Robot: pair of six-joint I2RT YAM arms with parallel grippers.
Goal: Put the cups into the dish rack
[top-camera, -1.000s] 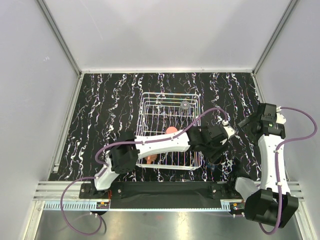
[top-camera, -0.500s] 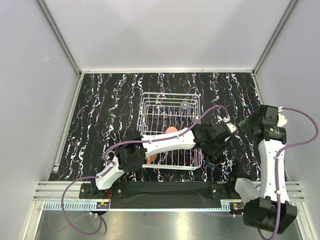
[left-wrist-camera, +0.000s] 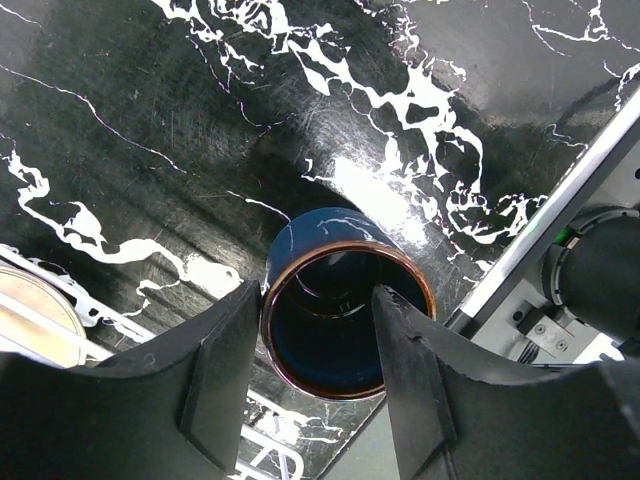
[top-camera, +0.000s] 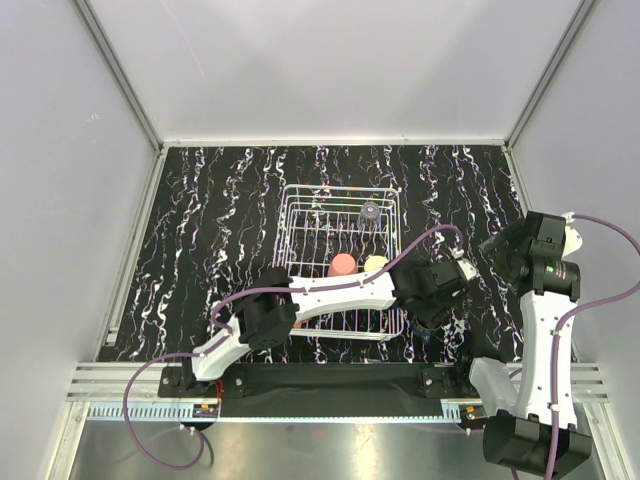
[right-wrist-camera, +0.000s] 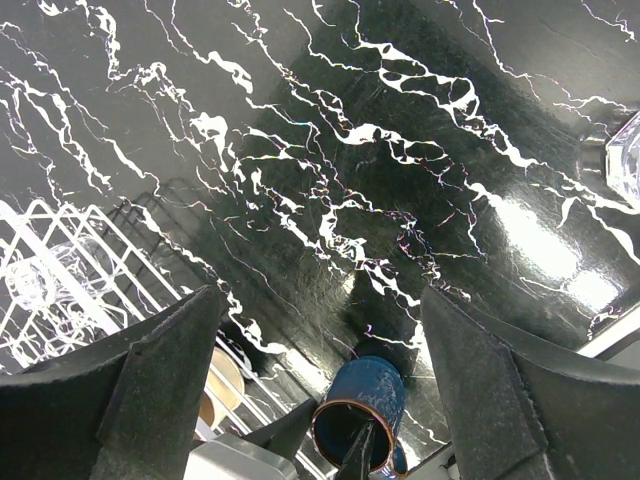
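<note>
The dark blue cup (left-wrist-camera: 345,320) stands upright on the black marbled table, right of the dish rack (top-camera: 300,215). My left gripper (left-wrist-camera: 318,297) is open and low over it. One finger (left-wrist-camera: 225,375) is outside the cup's wall and the other (left-wrist-camera: 415,370) reaches into its mouth; the right wrist view (right-wrist-camera: 365,410) shows this too. The pink tumbler (top-camera: 343,264), the cream cup (top-camera: 376,264) and a clear glass (top-camera: 370,212) sit in the rack. My right gripper (right-wrist-camera: 322,300) is open and empty, high at the right. The orange mug is hidden.
A second clear glass (right-wrist-camera: 625,160) stands on the table at the right edge of the right wrist view. The left arm lies across the rack's near half (top-camera: 330,290). The table's near metal edge (left-wrist-camera: 560,220) is close to the blue cup.
My left gripper has moved a little lower over the blue cup, uncovering the cream cup in the rack. My right arm has risen a little.
</note>
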